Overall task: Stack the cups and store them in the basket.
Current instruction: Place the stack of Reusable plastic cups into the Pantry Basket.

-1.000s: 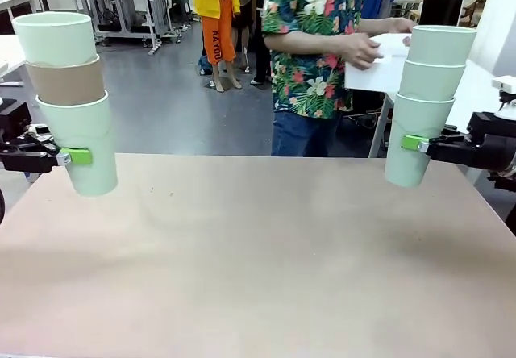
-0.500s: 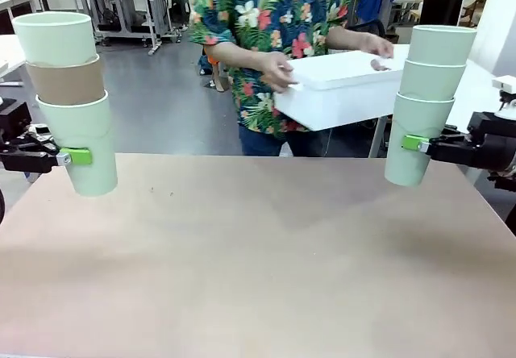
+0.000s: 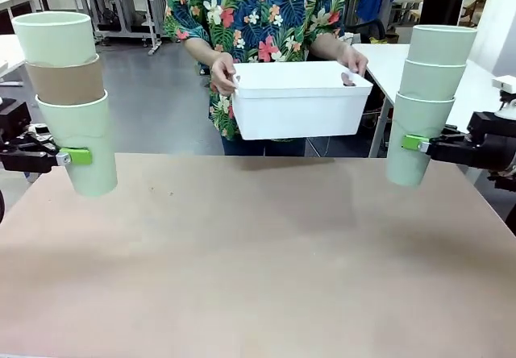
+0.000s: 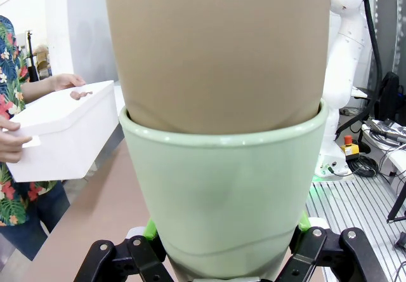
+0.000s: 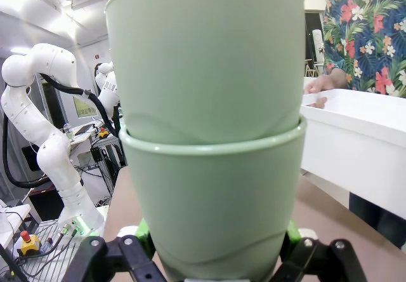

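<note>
Across the pale brown table (image 3: 258, 261) a person in a flowered shirt (image 3: 258, 11) holds the basket (image 3: 298, 104) in the air at the far edge, between the two stacks, the person's hands (image 3: 223, 74) at its two ends. I cannot tell whether it hangs over the table or just beyond it, and its inside is hidden from the front. The left gripper (image 3: 79, 157) is closed on the bottom cup of the left stack (image 3: 81, 132), the right gripper (image 3: 411, 143) on the bottom cup of the right stack (image 3: 431, 76), and both stacks are held upright off the table. From the front one green pad shows per gripper, the other being behind the cup; the left wrist view shows both pads (image 4: 150, 229) pressed against the cup's sides. The wrist views crop off the stack tops and catch the basket at the edge of the picture. Six cups in all: mint, the tan cup (image 3: 68, 84) and mint on the left, three mint on the right.
</note>
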